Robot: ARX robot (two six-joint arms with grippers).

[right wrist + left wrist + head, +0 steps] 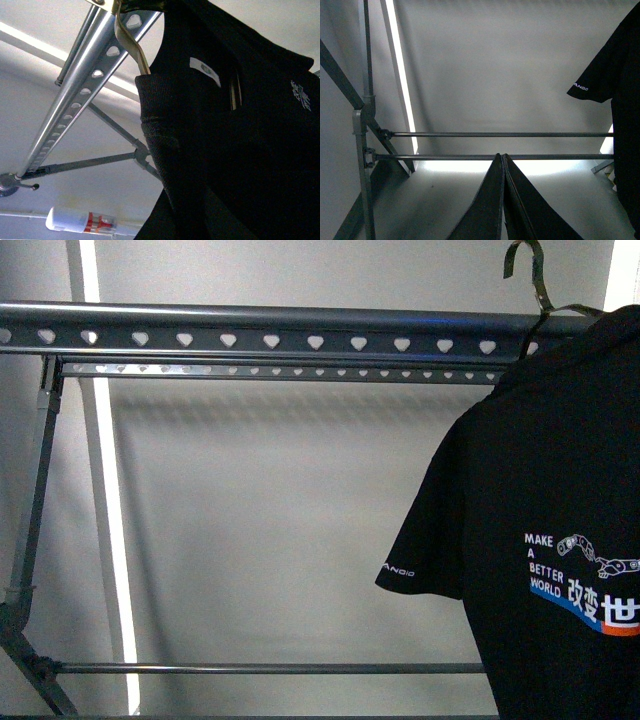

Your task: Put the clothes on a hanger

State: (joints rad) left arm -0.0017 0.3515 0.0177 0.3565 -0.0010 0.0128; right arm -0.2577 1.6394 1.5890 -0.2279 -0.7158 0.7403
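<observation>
Pressing together along a thin seam, the two dark fingers of the left gripper (503, 165) rise from the lower edge of the left wrist view, closed with nothing between them. The right gripper shows only as dark fingers at the lower edge of the right wrist view, merging with black cloth, so whether that claw is wide, narrow or holding something cannot be told.

Beyond the left gripper lies the hanger (270, 340), a dark grey metal rack. Its long top bar, pierced by a row of small heart-shaped holes, runs across the front view, with a slanted leg at the left end and thin lower rails between the legs. The right end of the bar is hidden behind the garment.

The clothes (545, 570), a black short-sleeved T-shirt, are held up in front of the right end of the bar, with a slim wire hook (532, 280) that sticks up above it. The hook is not yet hung on the bar. White lettering reading "MAKE A BETTER WORLD", Chinese characters and a blue-and-orange underline are cut off by the right edge. Small white sleeve lettering is only partly readable.
</observation>
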